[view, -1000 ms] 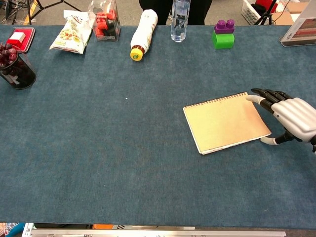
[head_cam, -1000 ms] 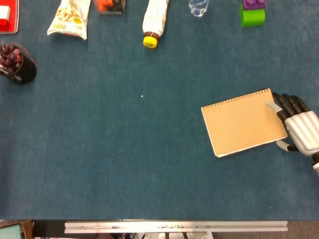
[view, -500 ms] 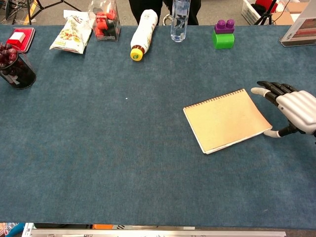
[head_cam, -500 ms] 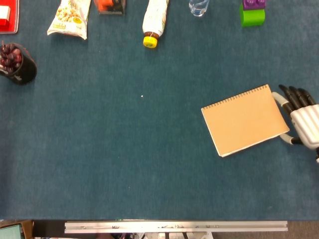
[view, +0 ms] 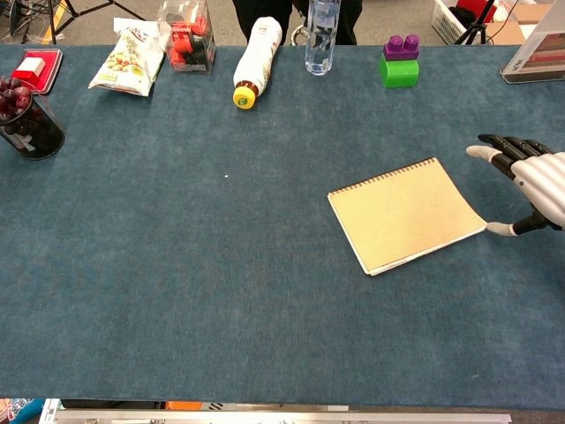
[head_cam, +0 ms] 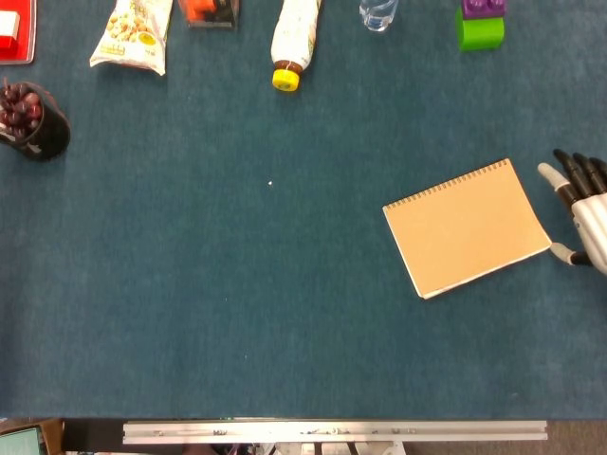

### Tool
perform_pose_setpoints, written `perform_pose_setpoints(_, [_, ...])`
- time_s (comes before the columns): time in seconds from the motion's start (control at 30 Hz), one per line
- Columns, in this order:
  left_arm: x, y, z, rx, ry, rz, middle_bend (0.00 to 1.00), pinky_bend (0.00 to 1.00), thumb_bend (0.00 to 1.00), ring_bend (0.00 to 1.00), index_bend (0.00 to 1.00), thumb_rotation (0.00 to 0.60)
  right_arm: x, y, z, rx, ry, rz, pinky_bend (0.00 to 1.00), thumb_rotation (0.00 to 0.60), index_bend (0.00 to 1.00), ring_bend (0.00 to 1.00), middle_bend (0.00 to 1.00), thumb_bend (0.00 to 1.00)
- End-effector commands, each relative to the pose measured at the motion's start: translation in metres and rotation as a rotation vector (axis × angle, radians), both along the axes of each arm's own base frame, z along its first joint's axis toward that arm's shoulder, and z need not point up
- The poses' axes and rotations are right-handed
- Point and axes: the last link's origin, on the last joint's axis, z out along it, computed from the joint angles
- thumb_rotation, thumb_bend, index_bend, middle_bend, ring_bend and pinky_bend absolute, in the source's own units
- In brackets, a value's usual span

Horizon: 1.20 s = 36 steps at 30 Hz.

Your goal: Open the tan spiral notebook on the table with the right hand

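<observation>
Right hand hovers just right of the closed tan spiral notebook, fingers spread, holding nothing; best hook the cover's free right edge.

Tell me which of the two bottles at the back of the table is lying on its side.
The white bottle with the yellow cap lies on its side, cap pointing toward the robot. The clear water bottle to its right stands upright.

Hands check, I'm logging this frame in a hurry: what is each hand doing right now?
Left hand: not in view.
Right hand: open, holding nothing, just right of the closed notebook.
</observation>
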Motion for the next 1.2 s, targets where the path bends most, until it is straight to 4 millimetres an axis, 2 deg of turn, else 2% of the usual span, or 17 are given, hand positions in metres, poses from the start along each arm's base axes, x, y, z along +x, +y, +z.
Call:
perform_pose_setpoints(0.03, [0.000, 0.000, 0.000, -0.001, 0.001, 0.001, 0.30, 0.37, 0.24, 0.24, 0.47, 0.600, 0.002, 0.003, -0.002, 0.017, 0.001, 0.010, 0.10, 0.600, 0.13, 0.00, 0.02, 0.11])
perform_pose_setpoints(0.4, [0.000, 0.000, 0.001, -0.001, -0.002, 0.001, 0.30, 0.37, 0.24, 0.24, 0.47, 0.600, 0.005, 0.010, -0.013, 0.062, 0.001, 0.018, 0.10, 0.600, 0.13, 0.00, 0.02, 0.11])
perform_pose_setpoints(1.2, [0.000, 0.000, 0.001, -0.004, -0.002, 0.003, 0.30, 0.37, 0.24, 0.24, 0.47, 0.600, 0.005, -0.012, -0.017, 0.027, -0.001, 0.005, 0.10, 0.600, 0.13, 0.00, 0.02, 0.11])
